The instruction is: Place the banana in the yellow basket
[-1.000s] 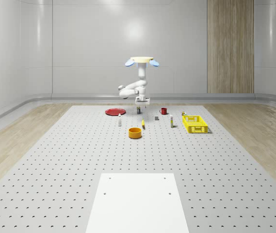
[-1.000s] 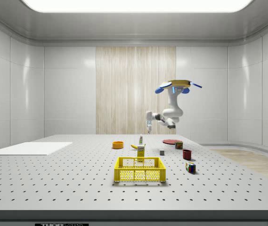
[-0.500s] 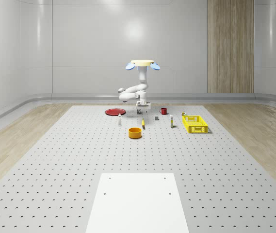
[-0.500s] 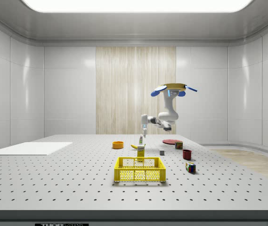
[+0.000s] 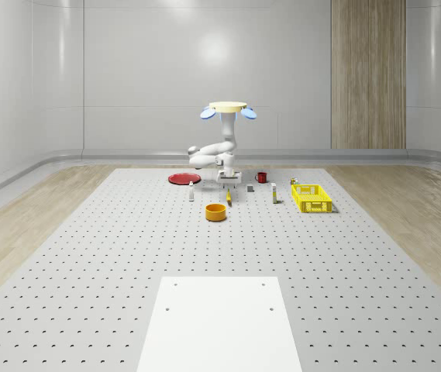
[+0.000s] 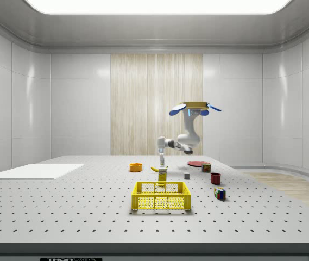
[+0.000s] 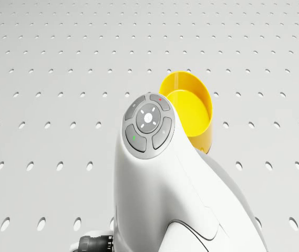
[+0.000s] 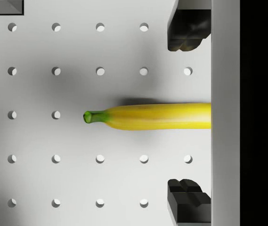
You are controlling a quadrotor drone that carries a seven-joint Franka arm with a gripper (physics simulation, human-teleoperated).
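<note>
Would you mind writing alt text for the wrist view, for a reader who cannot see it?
A yellow banana with a green stem lies flat on the white perforated table, directly under the gripper. The open jaws stand one on each side of the fruit, apart from it.

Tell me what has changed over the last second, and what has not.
The drone has sunk lower and drifted toward the side view's left, still hovering above the table. The arm has carried the gripper down until it hangs open just over the banana, one finger on each side. Nothing has been grasped. The banana, yellow basket, orange bowl and red plate lie where they were.
</note>
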